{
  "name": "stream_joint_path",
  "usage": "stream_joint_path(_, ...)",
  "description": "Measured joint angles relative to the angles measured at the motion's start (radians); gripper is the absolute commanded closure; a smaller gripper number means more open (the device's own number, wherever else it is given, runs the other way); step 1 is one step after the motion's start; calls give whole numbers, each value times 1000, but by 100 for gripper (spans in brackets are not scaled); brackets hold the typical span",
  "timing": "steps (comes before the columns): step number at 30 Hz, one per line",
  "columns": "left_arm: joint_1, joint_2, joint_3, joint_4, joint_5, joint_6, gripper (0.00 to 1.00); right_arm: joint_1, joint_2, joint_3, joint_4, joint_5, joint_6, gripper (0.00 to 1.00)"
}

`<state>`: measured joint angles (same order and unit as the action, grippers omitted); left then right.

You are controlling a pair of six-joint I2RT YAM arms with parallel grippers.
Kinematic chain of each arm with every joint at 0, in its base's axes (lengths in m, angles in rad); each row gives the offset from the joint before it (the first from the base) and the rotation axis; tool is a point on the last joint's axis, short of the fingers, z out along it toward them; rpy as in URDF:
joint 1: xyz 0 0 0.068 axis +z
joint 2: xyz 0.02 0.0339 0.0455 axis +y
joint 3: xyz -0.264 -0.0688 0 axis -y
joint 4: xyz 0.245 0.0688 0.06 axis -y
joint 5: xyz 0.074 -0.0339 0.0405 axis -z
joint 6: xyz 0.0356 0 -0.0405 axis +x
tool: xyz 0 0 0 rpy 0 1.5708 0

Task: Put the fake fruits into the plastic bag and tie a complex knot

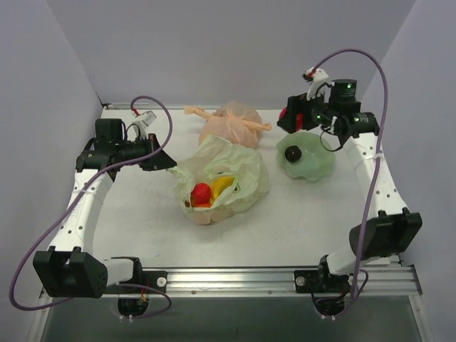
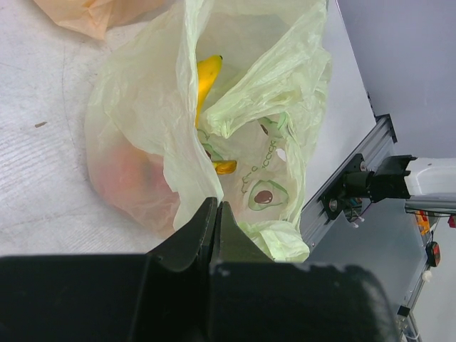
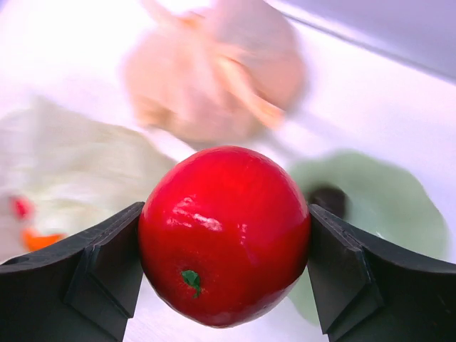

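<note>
well, my right pincer (image 3: 224, 271) is grasping a glossy red round plastic fruit (image 3: 221, 214) squarely across its middle, up in the air near the pale green wavy-edged dish (image 1: 317, 165), where one small dark round thing (image 1: 292, 153) sits. my left pincer (image 2: 216, 214) is clenched, and its tips seem to pinch the rim of the thin pale green translucent plastic bag (image 1: 239, 165), which lies mid-desk (image 1: 299, 214) with its mouth gaping upward; a bunch of yellow plastic bananas (image 1: 222, 187) and another red plastic fruit (image 1: 201, 192) lie inside. the step in hand, as i judge it, is carrying this fruit to that mouth. to do it well i should travel high enough to pass over the dish and the floppy raised film, steer wide of the peach-orange knotted bag (image 1: 231, 125) behind, stop over the opening rather than its crumpled edge, lower until the fruit is within the mouth, and only then let go, since a round glossy thing dropped from height may bounce out. the left side should hold the rim lifted and taut so the mouth doesn't fold shut.
</note>
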<state>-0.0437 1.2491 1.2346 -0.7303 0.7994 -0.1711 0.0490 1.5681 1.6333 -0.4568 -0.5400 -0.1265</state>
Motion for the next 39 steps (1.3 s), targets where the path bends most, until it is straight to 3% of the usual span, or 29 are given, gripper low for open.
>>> stream_joint_path(5,0,0,0,1,15,-2,100,303,-59,-4,102,-105,56,53)
stream_joint_path(12,0,0,0,17,29,-40,100,600,48,-41,197,-126,74,55)
stream_joint_path(18,0,0,-13,55,44,-91,100,737,151,-64,259,-116,68,60)
stream_joint_path(24,5,-4,-16,68,47,-114,100,732,221,-126,292,16,40,59)
stream_joint_path(28,8,-18,-18,71,49,-116,100,698,245,-171,290,217,-14,47)
stream_joint_path(29,8,-22,-19,73,50,-117,100,690,246,-177,291,266,-27,31)
stream_joint_path(32,8,-30,-28,80,51,-117,100,664,245,-179,290,355,-60,4)
stream_joint_path(39,9,-29,-33,85,51,-116,100,626,179,-179,211,275,-108,0)
